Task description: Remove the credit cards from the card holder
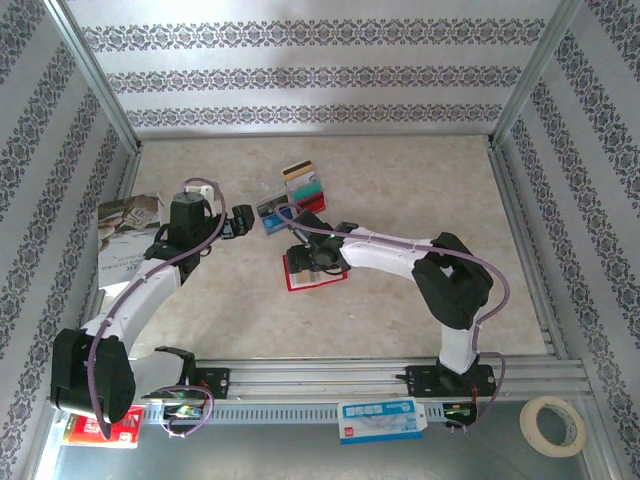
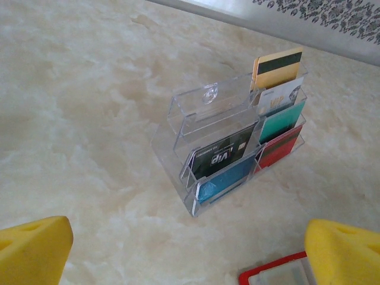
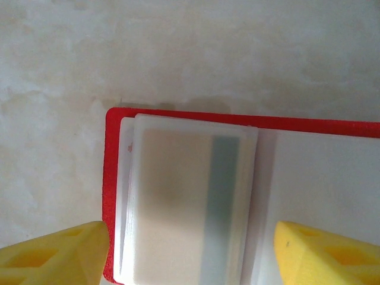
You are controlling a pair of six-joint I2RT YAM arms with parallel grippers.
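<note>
On the beige tabletop (image 3: 178, 53) the card holder (image 3: 190, 178) lies between the right claw's (image 3: 191, 233) parted, empty fingers (image 3: 53, 252).

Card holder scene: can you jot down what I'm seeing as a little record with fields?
Card holder: red, lying open
Card in pocket: tan with grey stripe, not yet out
Right gripper: open, straddling that card
Left gripper: open, empty, facing the clear rack
In that rack: six cards standing in slots
</note>
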